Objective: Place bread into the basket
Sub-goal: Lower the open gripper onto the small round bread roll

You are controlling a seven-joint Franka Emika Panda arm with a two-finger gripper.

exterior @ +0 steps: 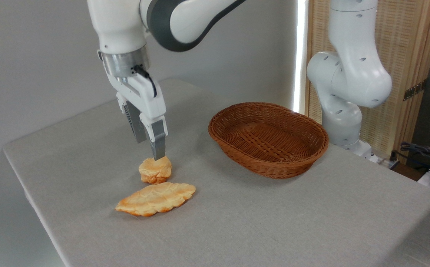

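The bread [155, 170], a small roundish golden bun with a pale lumpy top, rests on the grey table [274, 215] left of centre. My gripper [149, 150] hangs straight above it, open, its two fingers apart. The nearer fingertip [159, 152] is still some centimetres above the bun, and the other finger ends a little higher, behind the bun. Nothing is held. The basket [268, 138], an oval brown wicker one with low flared sides, stands empty to the right of the bun, about a third of a basket's width away.
A longer, flat, leaf-shaped golden pastry [155, 199] lies just in front of the bun, almost touching it. The arm's white base [348, 92] rises behind the basket at the table's far right edge. Cables [422, 152] lie off the table at right.
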